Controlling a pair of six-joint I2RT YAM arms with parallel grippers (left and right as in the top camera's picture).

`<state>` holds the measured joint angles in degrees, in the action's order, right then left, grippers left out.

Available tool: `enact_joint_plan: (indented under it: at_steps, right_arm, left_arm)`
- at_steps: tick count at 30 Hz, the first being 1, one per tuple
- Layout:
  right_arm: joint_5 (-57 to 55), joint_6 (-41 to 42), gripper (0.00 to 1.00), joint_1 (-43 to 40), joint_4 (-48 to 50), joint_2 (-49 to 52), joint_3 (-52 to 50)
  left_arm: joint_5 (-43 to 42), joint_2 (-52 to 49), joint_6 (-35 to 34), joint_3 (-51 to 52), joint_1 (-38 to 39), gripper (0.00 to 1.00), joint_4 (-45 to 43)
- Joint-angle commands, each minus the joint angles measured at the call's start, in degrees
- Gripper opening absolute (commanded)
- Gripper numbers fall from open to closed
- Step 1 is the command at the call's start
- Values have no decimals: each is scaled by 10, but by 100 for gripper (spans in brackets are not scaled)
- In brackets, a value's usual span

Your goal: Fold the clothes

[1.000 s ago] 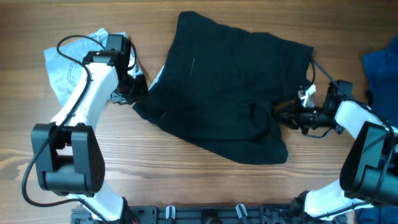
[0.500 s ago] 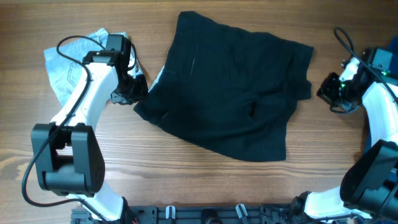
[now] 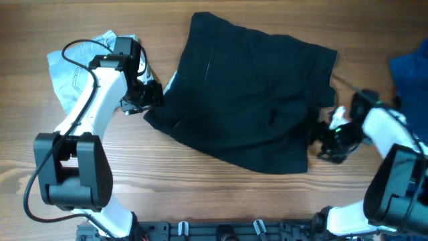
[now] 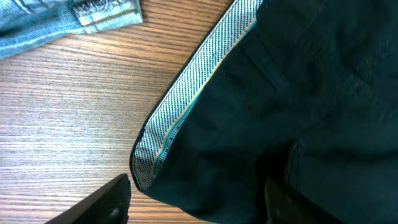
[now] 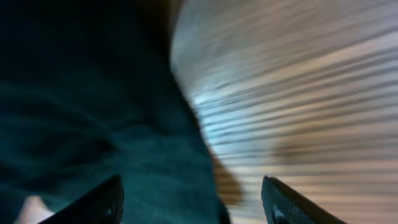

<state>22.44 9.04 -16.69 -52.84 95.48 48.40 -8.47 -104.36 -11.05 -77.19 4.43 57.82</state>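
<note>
The black shorts [image 3: 247, 100] lie spread over the middle of the table, partly folded over. My left gripper [image 3: 150, 96] is at their left edge. In the left wrist view it [image 4: 199, 208] stands open, and a corner of the shorts [image 4: 280, 93] with a pale dotted lining strip [image 4: 193, 93] lies loose between its fingers. My right gripper [image 3: 319, 139] is low at the lower right hem. The right wrist view is blurred, but the gripper [image 5: 193, 205] is open astride the edge of the shorts [image 5: 93, 112], with bare wood to the right.
A light-blue denim garment [image 3: 73, 73] lies at the far left behind the left arm, and its hem [image 4: 74, 15] shows in the left wrist view. A royal-blue cloth [image 3: 409, 70] lies at the right edge. The wooden table [image 3: 200, 187] is bare in front of the shorts.
The left gripper has opened and let go of the shorts' left corner. The right gripper swung out to the right, came back to the lower right hem, and opened.
</note>
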Motion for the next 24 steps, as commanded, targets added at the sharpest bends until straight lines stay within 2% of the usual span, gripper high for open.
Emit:
enact_joint_plan:
  at_steps: [1, 3, 4, 5, 7, 9, 10, 13, 16, 18, 22, 24]
  right_arm:
    - [31, 54, 71, 51, 30, -2, -76]
    - [32, 73, 67, 71, 50, -2, -110]
    - [32, 76, 55, 79, 56, -2, -121]
    - [31, 74, 38, 83, 56, -2, -123]
    - [37, 76, 18, 82, 46, -10, -119]
    - [45, 76, 9, 82, 21, -35, -107]
    - [47, 77, 6, 82, -6, -59, -90]
    - [44, 78, 4, 82, -86, -139, -19]
    - [-30, 111, 4, 82, -177, -215, 80]
    - [-80, 123, 4, 82, -224, -244, 125]
    - [-92, 125, 4, 82, -280, -270, 135]
    - [-110, 124, 4, 82, -306, -270, 135]
  left_arm:
    - [-7, 0, 3, 3, -3, 70, 1]
    - [-7, 0, 3, 3, -3, 70, 1]
    - [-7, 0, 3, 3, -3, 70, 1]
    - [-7, 0, 3, 3, -3, 71, 1]
    - [-7, 0, 3, 3, -3, 71, 0]
    - [-7, 0, 3, 3, -3, 69, 0]
    - [-7, 0, 3, 3, -3, 63, 0]
    - [-7, 0, 3, 3, -3, 44, 0]
    - [-6, 0, 3, 3, -3, 37, 0]
    - [-6, 0, 3, 3, -3, 36, 0]
    - [-6, 0, 3, 3, -3, 36, 1]
    - [-7, 0, 3, 3, -3, 52, 11]
